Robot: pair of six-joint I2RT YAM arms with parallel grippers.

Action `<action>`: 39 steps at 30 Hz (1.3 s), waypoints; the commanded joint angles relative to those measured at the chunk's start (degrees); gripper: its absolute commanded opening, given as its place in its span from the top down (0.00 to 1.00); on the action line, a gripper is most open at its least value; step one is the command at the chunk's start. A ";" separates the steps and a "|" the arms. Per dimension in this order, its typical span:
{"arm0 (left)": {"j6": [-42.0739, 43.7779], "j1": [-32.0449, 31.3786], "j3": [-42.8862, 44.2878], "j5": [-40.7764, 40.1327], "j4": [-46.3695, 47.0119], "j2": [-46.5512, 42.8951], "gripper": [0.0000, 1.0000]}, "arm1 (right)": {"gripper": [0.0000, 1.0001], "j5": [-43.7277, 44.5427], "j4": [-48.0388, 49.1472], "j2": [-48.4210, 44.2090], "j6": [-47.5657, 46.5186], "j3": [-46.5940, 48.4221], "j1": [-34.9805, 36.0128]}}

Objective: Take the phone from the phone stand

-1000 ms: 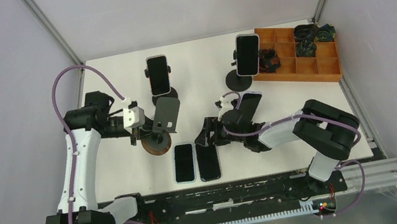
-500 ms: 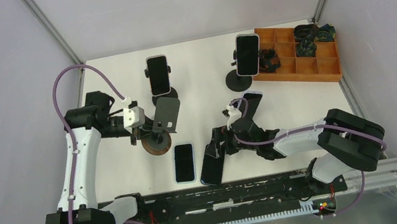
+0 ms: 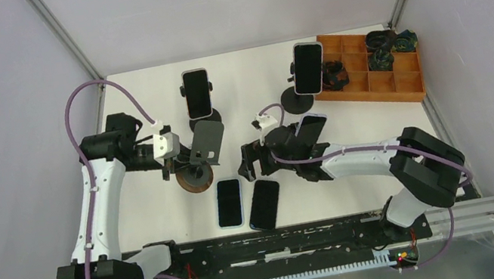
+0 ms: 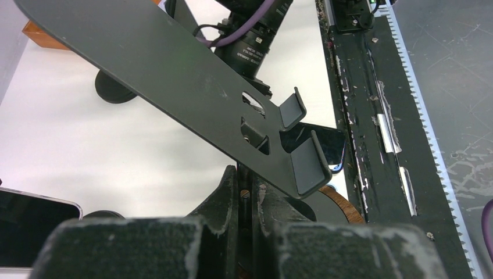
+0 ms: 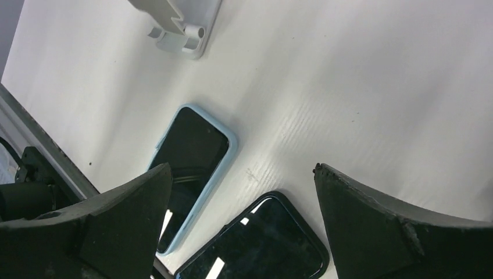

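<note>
Black phone (image 3: 264,204) was off the phone stand (image 3: 206,144) and lay flat on the table (image 3: 251,93), screen up, on the arm-base side of the stand's foot. It sat just beside a blue-cased phone (image 3: 229,202), which lay nearer that foot. Half a second before, it was tilted in the right gripper (image 3: 252,165). Those jaws had since spread wide and lifted clear beside the stand, holding nothing. Release done, so removal looked complete. Phone was a dark slab with a glossy screen and glare streaks. Left gripper (image 3: 184,167) was pinching the stand's stem, and the stand was empty.
</note>
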 commanded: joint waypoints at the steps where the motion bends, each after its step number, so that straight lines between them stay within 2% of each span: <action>1: 1.40 0.20 2.59 3.40 -0.21 -0.73 0.98 | 0.02 2.70 -8.02 -3.67 -2.81 1.60 -0.69; 8: 1.48 0.20 3.00 3.33 -0.21 -0.10 0.98 | 0.06 -6.85 -6.98 -14.01 5.68 -14.01 0.13; 14: 1.58 0.20 3.63 2.97 -0.21 0.03 0.98 | 0.11 -13.18 -6.24 -18.87 9.98 -19.09 1.40; 18: 1.33 0.20 3.56 2.79 -0.21 0.23 0.98 | 0.18 -16.96 -0.67 -15.78 13.37 -21.12 1.58; 21: 1.37 0.20 3.47 2.64 -0.17 0.45 0.98 | 0.28 -19.46 5.81 -10.43 16.00 -21.55 1.55; 23: 1.37 0.20 3.59 2.41 -0.21 0.50 0.98 | 0.30 -20.46 9.10 -7.27 17.17 -20.78 1.57; 33: 1.57 0.20 3.79 1.74 -0.20 0.39 0.98 | 0.32 -20.81 13.72 4.43 16.83 -12.25 1.33; 39: 1.66 0.20 3.10 1.89 -0.19 0.18 0.98 | 0.33 -21.05 13.40 7.79 14.88 -8.15 1.15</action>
